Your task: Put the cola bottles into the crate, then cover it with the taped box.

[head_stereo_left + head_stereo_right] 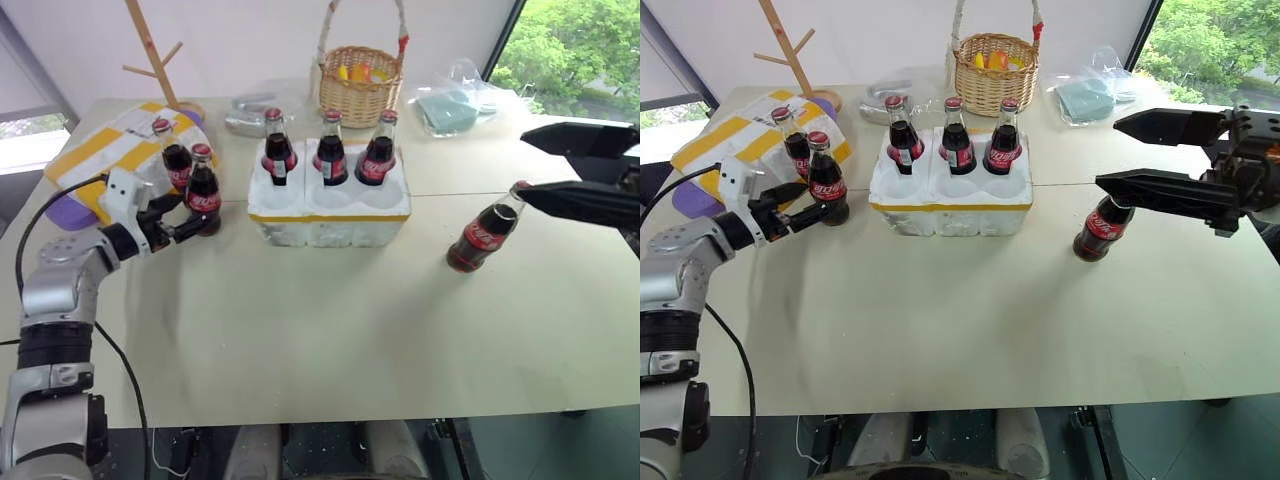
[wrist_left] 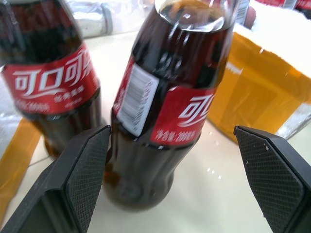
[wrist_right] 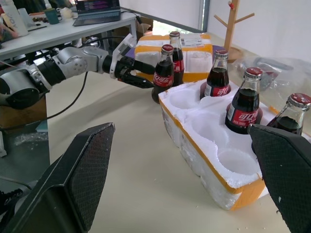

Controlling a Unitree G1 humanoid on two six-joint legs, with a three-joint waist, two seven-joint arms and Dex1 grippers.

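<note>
While three cola bottles (image 1: 331, 150) fill the crate's (image 1: 328, 212) far wells, the left gripper (image 1: 188, 222) brackets a bottle (image 1: 203, 189) beside the taped box (image 1: 105, 155), jaws wide, apparently ready to grasp. Right gripper (image 1: 1168, 156), also released, hovers over the lone bottle (image 1: 1100, 227).

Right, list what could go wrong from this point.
1. The left gripper is open around the nearer of two cola bottles standing close together by the taped box; closing or lifting could knock the second bottle.
2. The right gripper hangs open above the lone bottle on the table, which looks tilted; a nudge might topple it.
3. The crate has three wells free, all in its near row.
</note>
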